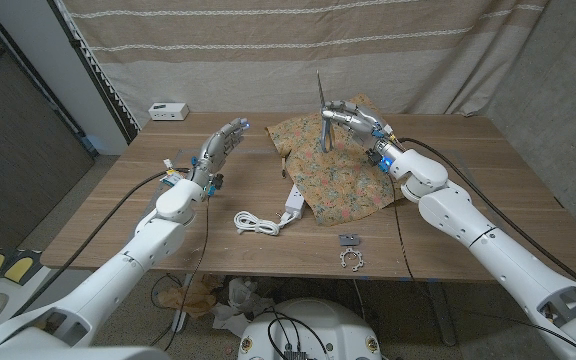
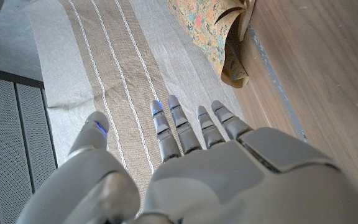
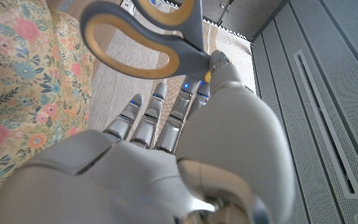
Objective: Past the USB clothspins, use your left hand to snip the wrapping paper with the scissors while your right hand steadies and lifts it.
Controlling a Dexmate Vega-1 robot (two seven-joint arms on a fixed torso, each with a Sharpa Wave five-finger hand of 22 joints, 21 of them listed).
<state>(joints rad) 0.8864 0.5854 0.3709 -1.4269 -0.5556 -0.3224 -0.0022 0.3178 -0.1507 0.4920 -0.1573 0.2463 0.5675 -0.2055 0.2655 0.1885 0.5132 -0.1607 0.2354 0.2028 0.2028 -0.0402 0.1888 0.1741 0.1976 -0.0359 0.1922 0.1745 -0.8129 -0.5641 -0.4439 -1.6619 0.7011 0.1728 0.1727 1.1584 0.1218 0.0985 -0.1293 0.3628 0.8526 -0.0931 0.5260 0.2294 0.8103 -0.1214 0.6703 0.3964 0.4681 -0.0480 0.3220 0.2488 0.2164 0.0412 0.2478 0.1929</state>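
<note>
Scissors point(image 1: 325, 122) gripped in right hand point(image 1: 356, 124), blades up, above floral wrapping paper point(image 1: 338, 170) lying on worktop point(image 1: 468, 190). Left hand point(image 1: 224, 142) open, empty, hovering beside paper. No cut visible; handover to left and snip apparently still ahead.

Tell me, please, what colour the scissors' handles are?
Grey with yellow lining, clearest in the right wrist view, on the scissors.

Striped beige curtain point(image 1: 268, 50) (grey panels beside) behind wooden table point(image 1: 448, 150).
</note>
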